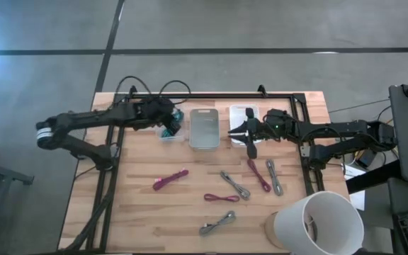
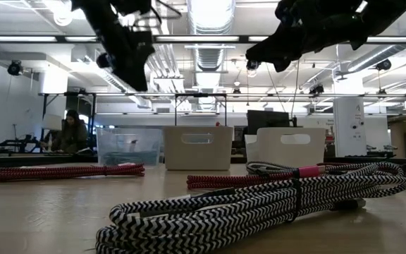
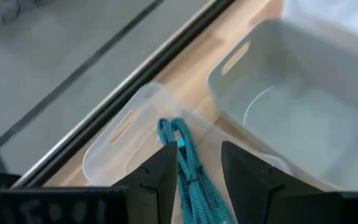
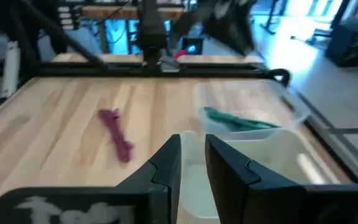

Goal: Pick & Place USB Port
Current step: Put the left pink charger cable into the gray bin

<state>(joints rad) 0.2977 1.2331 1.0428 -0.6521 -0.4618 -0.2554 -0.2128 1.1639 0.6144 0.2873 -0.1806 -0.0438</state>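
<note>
In the high view, 3 bins are seen in a row at the far side of the pale wooden slatted table (image 1: pixel 140 212): a small clear plastic bin (image 1: pixel 170 129), a grey rectangular plastic bin (image 1: pixel 204 128) in the middle, and a white plastic bin (image 1: pixel 242 115). The left gripper (image 1: pixel 173 126) is held over the clear bin, with a teal braided USB cable (image 1: pixel 168 129) at its tips. The right gripper (image 1: pixel 250 136) is held over the near edge of the white bin. Loose bundled cables are spread on the boards nearer the camera: 3 magenta, 3 grey-and-white.

In the low view, a black-and-white braided cable bundle (image 2: pixel 259 204) fills the foreground; both arms hang above, and the 3 bins stand behind.

In the left wrist view, the teal cable lies in the clear bin, with its near end running between the 2 dark fingers (image 3: pixel 160 180), which stand apart; it appears released, though contact with 1 finger cannot be ruled out.

In the right wrist view, the fingers (image 4: pixel 166 165) stand slightly apart with nothing between them, in front of the grey bin.

The placing seems nearly finished. For a clean finish, the left gripper would best be raised straight up so the cable is not dragged back out.

No brand, label or writing is legible.
</note>
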